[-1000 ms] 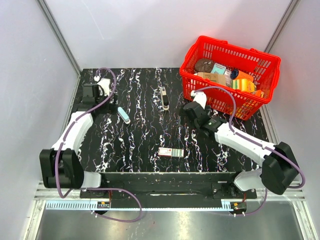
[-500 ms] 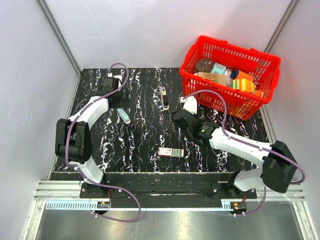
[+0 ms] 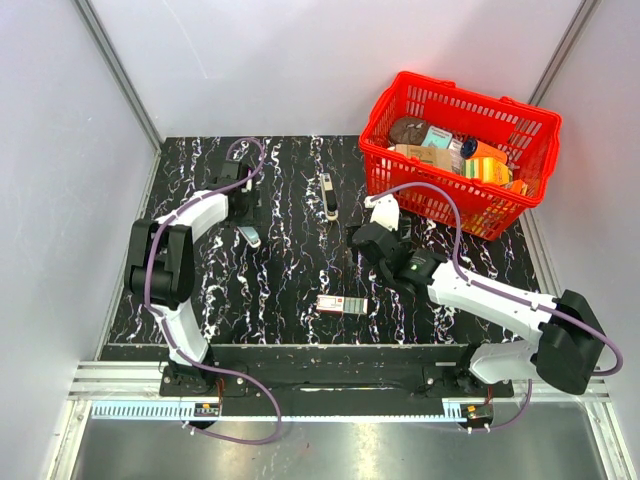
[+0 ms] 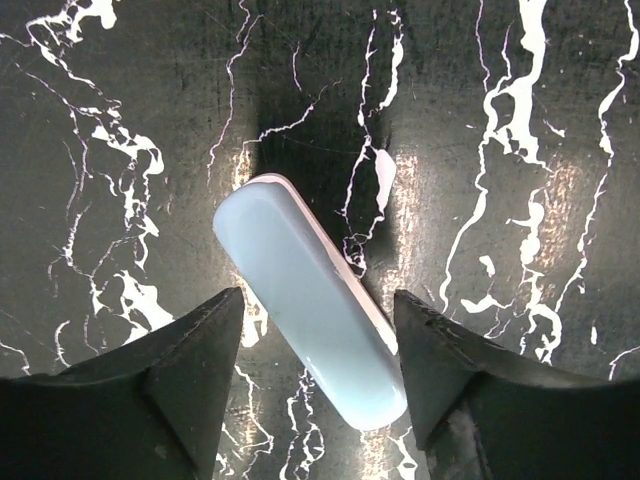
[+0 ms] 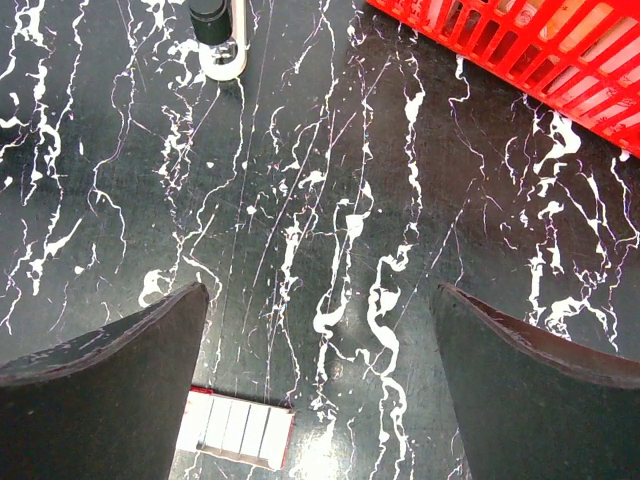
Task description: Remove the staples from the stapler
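Stapler (image 4: 312, 318): light-blue, lying flat on the marbled table (image 3: 290, 270), well left of the red basket (image 3: 480, 97), unmoved, skewed across the line of the jaws. Left gripper (image 4: 317, 295): a second earlier it stood farther left of the basket, clear of the stapler; it had since swung in over it, jaws spread to either side, clamping nothing, contact unclear. Judged: approach complete, grasp and unloading still to do. Right gripper (image 5: 320, 290): spread wide, empty, shifted a little left from the basket's near corner. Black-and-silver object (image 3: 327, 195): between stapler and basket, untouched. Red-and-white box (image 3: 341, 305): near-left of the basket, untouched
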